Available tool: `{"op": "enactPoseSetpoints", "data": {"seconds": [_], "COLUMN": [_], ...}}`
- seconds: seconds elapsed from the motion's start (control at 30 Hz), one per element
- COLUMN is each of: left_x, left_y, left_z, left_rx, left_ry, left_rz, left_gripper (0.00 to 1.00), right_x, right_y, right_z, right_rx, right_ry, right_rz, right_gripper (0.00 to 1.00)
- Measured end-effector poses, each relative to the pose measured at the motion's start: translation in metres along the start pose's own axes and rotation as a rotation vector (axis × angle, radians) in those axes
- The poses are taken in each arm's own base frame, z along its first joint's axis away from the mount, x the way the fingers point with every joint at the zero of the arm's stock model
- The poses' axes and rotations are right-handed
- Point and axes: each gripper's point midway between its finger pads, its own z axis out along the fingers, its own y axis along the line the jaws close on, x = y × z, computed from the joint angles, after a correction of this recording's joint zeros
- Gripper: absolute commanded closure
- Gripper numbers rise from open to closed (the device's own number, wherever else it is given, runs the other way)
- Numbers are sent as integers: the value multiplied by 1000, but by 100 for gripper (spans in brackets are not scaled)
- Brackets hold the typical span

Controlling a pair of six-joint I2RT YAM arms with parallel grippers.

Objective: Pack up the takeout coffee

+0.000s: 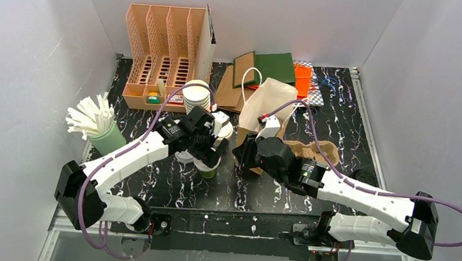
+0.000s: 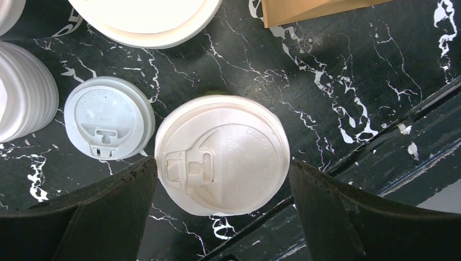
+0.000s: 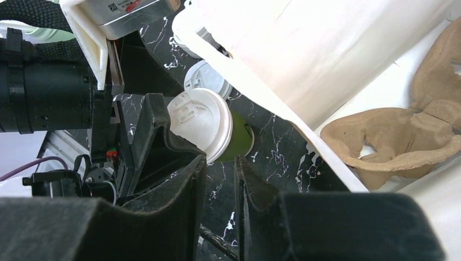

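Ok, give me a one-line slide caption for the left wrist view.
Open left gripper straddling a lidded coffee cup, a second white lid beside it on the black marbled table.

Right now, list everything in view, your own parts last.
green-walled lidded cup: one, white lid, centre
loose lid: one, white, beside it
lid stack: one, white, behind them
paper bag: one, brown, centre back
cup carrier: one, brown pulp, right of centre
straws: bundle, white, in green holder, left
file organiser: one, peach, back left
folders: several, green and brown, back
left end effector: black fingers, open astride green-walled lidded cup
right end effector: black fingers, narrowly parted, near paper bag
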Motion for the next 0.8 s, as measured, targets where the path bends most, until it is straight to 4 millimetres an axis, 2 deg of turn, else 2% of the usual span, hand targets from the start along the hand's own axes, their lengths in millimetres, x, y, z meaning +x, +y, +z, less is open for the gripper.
{"op": "enactPoseSetpoints", "data": {"seconds": [0.27,0.53,0.67,0.8], "left_x": [1,1,1,0], "left_y": [5,6,5,4], "left_z": [1,2,3,3], "left_rx": [-41,-49,-52,-60], "left_ry": [5,7,6,4], "left_rz": [8,12,11,11], "left_gripper": [19,33,34,30], "right_x": [0,0,0,0], "right_y": [0,0,0,0], "right_z": [0,0,0,0], "right_rx": [0,0,0,0], "right_ry": [0,0,-1,0], "right_rz": [0,0,0,-1], "right_gripper": [65,65,65,65]}}
